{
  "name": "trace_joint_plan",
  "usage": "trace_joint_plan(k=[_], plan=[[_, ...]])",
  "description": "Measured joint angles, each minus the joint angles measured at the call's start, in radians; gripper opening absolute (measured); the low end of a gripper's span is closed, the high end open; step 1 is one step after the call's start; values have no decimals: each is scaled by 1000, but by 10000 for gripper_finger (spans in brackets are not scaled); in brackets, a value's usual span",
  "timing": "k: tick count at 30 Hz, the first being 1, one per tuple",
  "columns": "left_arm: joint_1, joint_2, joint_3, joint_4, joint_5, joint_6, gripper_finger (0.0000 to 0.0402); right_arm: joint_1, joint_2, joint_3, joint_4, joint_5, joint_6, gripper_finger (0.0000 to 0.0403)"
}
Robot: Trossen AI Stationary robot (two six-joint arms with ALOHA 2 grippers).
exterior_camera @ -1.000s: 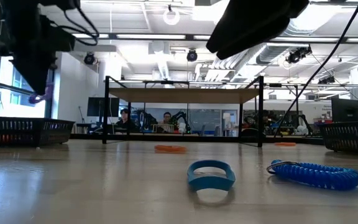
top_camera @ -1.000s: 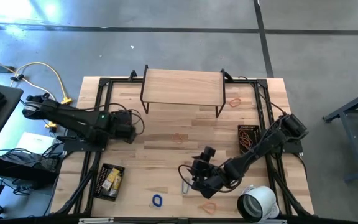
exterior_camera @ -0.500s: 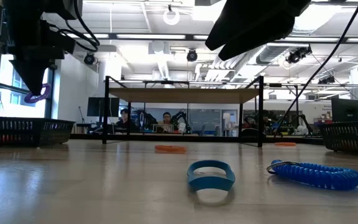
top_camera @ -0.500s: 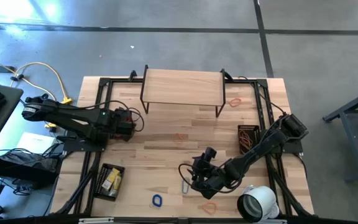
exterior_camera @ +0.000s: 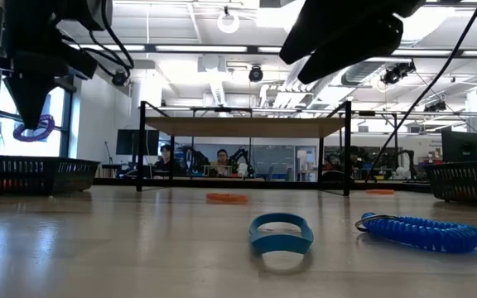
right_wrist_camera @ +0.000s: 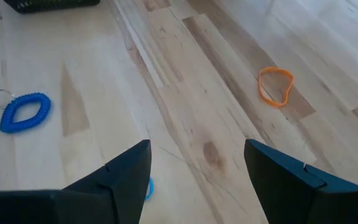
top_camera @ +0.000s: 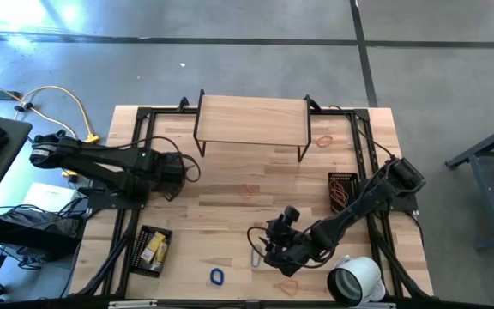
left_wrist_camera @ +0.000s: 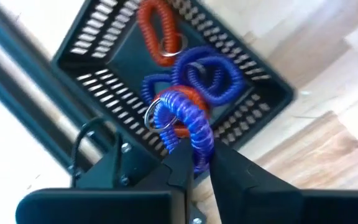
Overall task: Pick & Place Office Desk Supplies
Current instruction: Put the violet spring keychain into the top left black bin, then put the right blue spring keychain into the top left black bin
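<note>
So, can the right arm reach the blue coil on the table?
Probably yes: the right gripper hangs with open jaws over the bare table, and the blue coil lies ahead, only a light-blue band between them.

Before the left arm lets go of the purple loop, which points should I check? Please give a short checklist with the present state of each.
1. Purple coil loop sits between the fingers of the left gripper: ok.
2. Left gripper is above the black mesh basket: ok, by the left wrist view.
3. Room in the basket: ok, only an orange coil and a blue coil show inside.
4. Right gripper is open, holds nothing and is over bare table away from that basket: ok.
5. Loop hangs free of the basket rim: cannot tell.
</note>
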Motion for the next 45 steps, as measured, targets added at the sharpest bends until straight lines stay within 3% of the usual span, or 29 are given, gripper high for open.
trace_joint_plan(k=[9, 17, 22, 31, 35, 45], plan=[[51, 0, 0, -28, -64, -23, 126, 3, 0, 0, 0, 19, -1, 247], [50, 0, 57, -45, -67, 18, 139, -1, 0, 0, 0, 33, -12, 247], [-88, 0, 115, 92, -70, 27, 140, -21, 0, 0, 5, 33, -49, 247], [-411, 0, 113, 417, -53, 105, 140, -25, 0, 0, 29, 30, -118, 247], [-521, 18, 113, 478, -108, 108, 140, -29, 0, 0, 46, 32, -144, 247], [-646, 166, 112, 579, -151, 123, 140, -46, 0, 0, 48, 30, -165, 247]])
